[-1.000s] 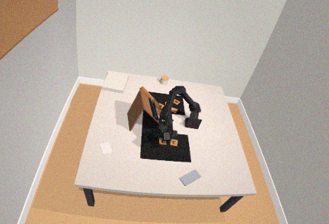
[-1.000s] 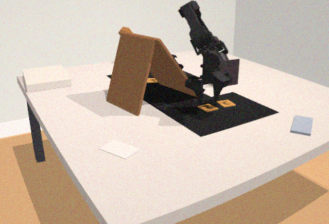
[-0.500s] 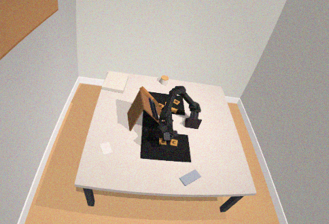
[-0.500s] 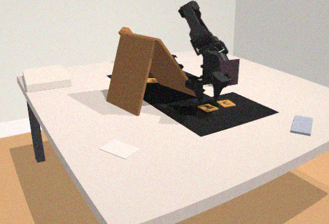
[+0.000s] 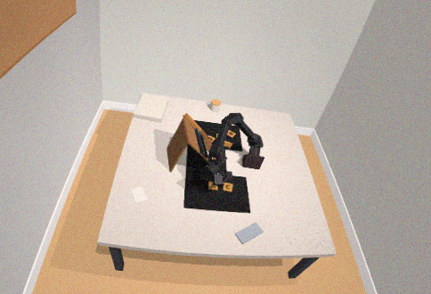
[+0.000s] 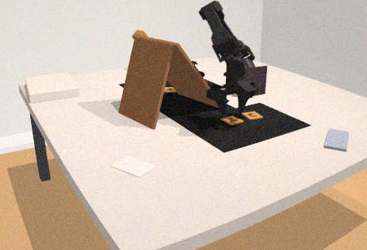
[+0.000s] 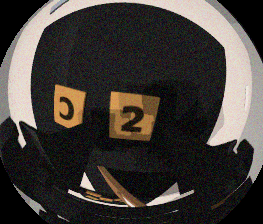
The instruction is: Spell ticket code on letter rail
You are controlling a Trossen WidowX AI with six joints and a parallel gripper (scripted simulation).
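My gripper (image 5: 223, 180) (image 6: 232, 113) (image 7: 134, 126) is open and empty, pointing down low over the near black mat (image 5: 200, 200) (image 6: 224, 143). It is close to the tile marked 2 (image 5: 213, 186) (image 6: 232, 120) (image 7: 132, 116), which is partly in shadow. The C tile (image 5: 228, 187) (image 6: 252, 115) (image 7: 69, 106) lies beside it. The leaning wooden board (image 5: 177, 151) (image 6: 145, 81) stands beside the arm, with the dark rail (image 5: 201, 142) on its sloping face. The arm partly hides that face, and no ticket print is readable. Other tiles (image 5: 231, 133) (image 6: 169, 89) lie on the far mat.
A white-and-orange cup (image 5: 215, 105) stands at the back, with a pale box (image 5: 151, 107) (image 6: 52, 86) at the far left. A white card (image 5: 139, 194) (image 6: 133, 167) lies left of the mats. A blue-grey slab (image 5: 249, 232) (image 6: 337, 139) lies near the front edge.
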